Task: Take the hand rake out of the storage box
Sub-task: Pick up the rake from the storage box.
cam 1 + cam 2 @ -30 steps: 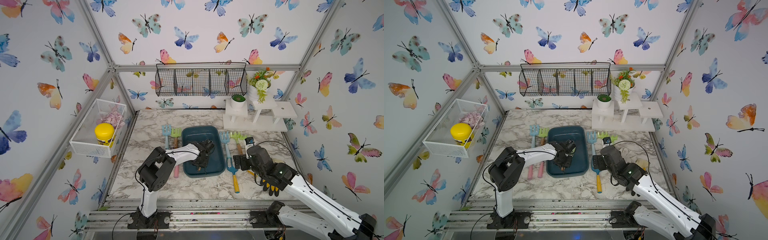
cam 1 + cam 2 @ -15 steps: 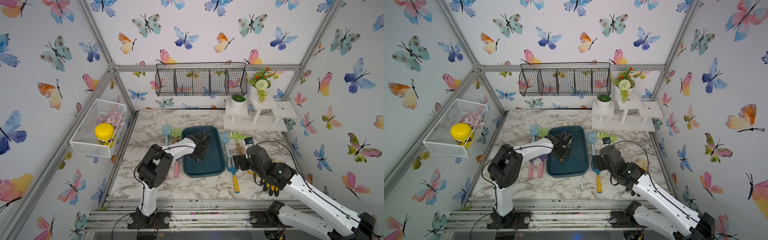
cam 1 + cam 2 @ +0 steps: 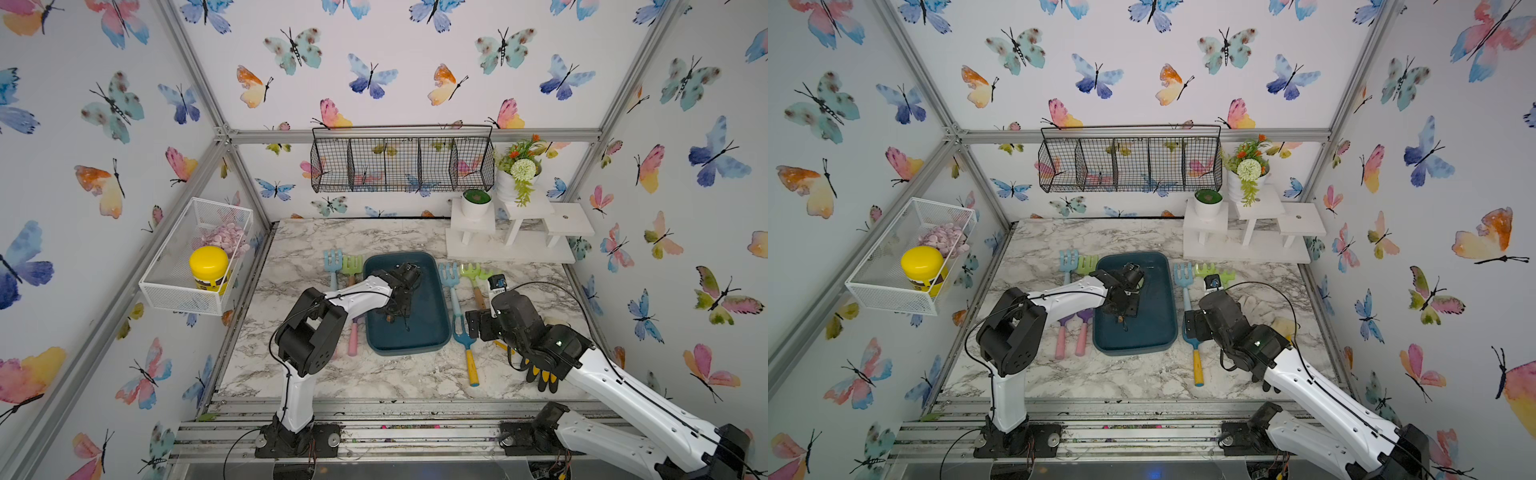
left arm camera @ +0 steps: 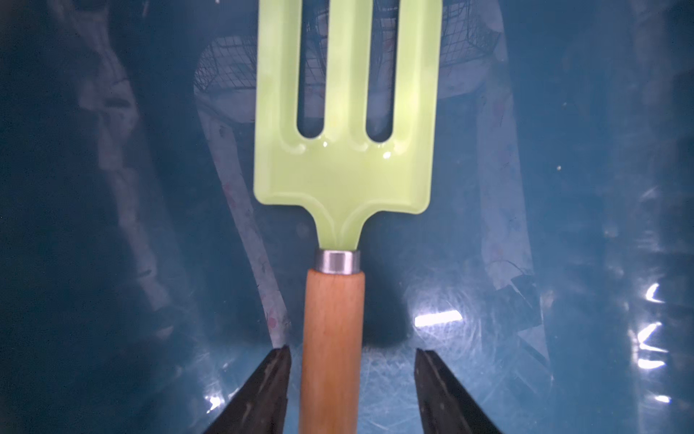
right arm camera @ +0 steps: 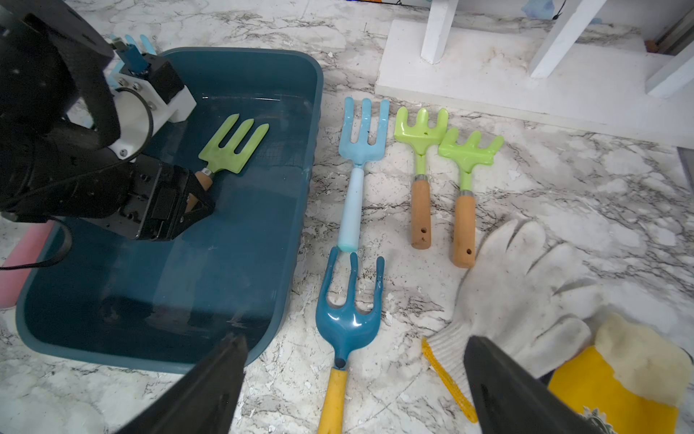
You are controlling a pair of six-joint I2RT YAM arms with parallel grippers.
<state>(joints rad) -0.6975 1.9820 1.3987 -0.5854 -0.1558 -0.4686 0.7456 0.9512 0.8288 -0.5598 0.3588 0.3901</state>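
The hand rake [image 4: 343, 169] has a pale green three-tined head and a wooden handle. It lies flat on the floor of the dark teal storage box [image 3: 415, 345] [image 5: 263, 75]. My left gripper [image 4: 353, 351] is down inside the box, open, one finger on each side of the handle; the fingers [image 4: 270, 379] do not touch it. The right wrist view shows the rake head [image 5: 234, 148] poking out past the left gripper [image 5: 195, 204]. In both top views the left arm hides most of the rake. My right gripper [image 5: 355, 338] [image 3: 473, 328] hangs open and empty over the table right of the box.
Right of the box lie a light blue fork [image 5: 362, 127], two green rakes [image 5: 420, 131] [image 5: 467, 150], a dark blue fork with yellow handle [image 5: 347, 323] and a white glove [image 5: 525, 285]. Two pink-handled tools [image 3: 352, 266] lie left of it. A white stand [image 3: 511, 245] is at back right.
The left wrist has shifted a little toward the back within the box, and its jaws have spread apart around the rake handle. The right arm has stayed put.
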